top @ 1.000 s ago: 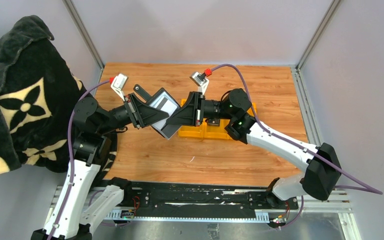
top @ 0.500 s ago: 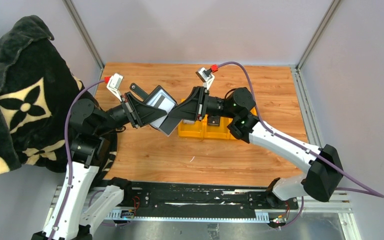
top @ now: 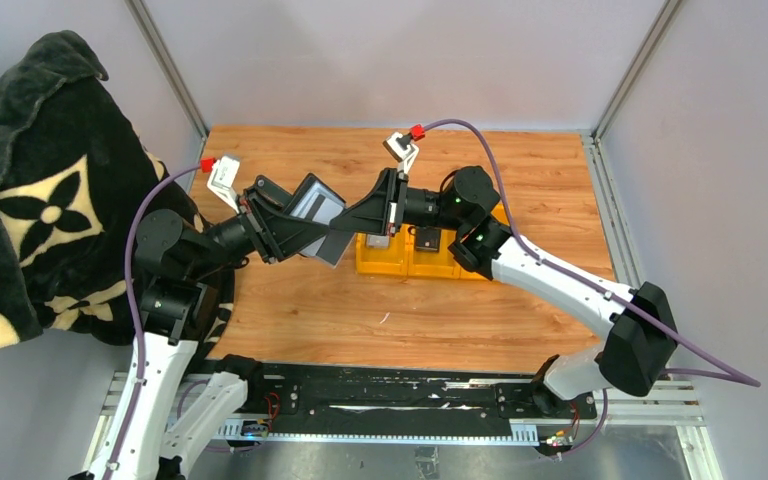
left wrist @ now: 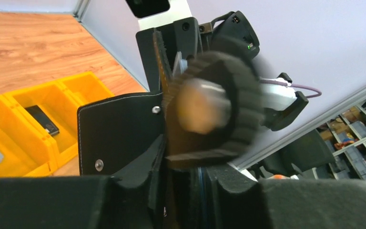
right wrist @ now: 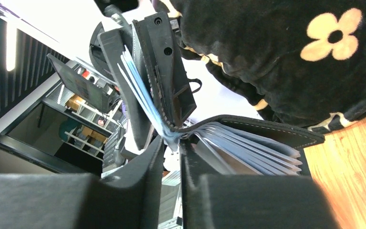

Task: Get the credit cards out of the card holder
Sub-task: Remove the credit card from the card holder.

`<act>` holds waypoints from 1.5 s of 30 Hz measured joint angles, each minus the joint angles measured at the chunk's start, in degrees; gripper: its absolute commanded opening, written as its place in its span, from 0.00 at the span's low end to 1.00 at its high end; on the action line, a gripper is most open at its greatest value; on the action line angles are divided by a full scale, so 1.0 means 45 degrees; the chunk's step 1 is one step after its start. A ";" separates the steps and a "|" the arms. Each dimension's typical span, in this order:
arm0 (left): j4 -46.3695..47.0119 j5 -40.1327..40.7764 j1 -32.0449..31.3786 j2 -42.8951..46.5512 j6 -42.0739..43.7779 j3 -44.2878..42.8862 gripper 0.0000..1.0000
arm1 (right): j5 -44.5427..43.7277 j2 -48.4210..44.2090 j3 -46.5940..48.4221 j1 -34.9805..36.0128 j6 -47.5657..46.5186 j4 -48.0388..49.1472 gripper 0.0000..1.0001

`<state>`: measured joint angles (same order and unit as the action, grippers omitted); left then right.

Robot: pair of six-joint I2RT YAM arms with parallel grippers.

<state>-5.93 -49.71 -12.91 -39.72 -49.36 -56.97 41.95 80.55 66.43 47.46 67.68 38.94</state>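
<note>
The left gripper (left wrist: 183, 164) is opening around one black cover of the card holder (left wrist: 119, 129), which is open in the air, above the wooden table and just beside the yellow bins (top: 390, 262). Facing it, the right gripper (right wrist: 171, 152) has its jaws narrowly apart at the root of the fanned bluish leaves (right wrist: 257, 148). I cannot tell whether they bite on anything.

The holder looks light and limp, and its covers flop about the spine, so it needs one firm anchor. The credit cards sit hidden among the leaves. They are probably thin, stiff and slick, so each is best pinched by an exposed short edge and drawn straight along its sleeve, since a slanted pull would likely jam.
</note>
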 measured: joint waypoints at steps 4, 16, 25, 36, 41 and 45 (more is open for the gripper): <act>0.0214 -0.0005 0.0034 0.0107 0.0068 0.0131 0.41 | 0.0005 0.0160 0.0136 0.0010 -0.0068 -0.0287 0.01; 0.0559 0.0180 0.0073 -0.0083 -0.0767 0.0053 0.21 | -0.0029 -0.0053 0.0107 0.0024 -0.0243 -0.0019 0.00; 0.0306 -0.0282 -0.0019 -0.0350 -0.1350 -0.0199 0.23 | -0.0622 -0.0777 -0.1117 0.0121 -0.0228 0.0981 0.00; -0.0136 -0.0291 -0.0049 -0.0481 -0.1511 -0.0379 0.21 | -0.0845 -0.1039 -0.1642 0.0121 -0.0223 0.1219 0.00; -0.0185 -0.0330 -0.0092 -0.0544 -0.1506 -0.0500 0.20 | -0.0986 -0.1253 -0.1996 0.0121 -0.0209 0.1462 0.00; -0.0194 -0.0316 -0.0092 -0.0544 -0.1501 -0.0573 0.17 | -0.1005 -0.1375 -0.2166 0.0117 -0.0165 0.1515 0.00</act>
<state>-6.81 -51.13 -13.32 -42.17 -56.12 -59.55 37.43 74.37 56.69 47.99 66.94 45.76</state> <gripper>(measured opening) 0.208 0.004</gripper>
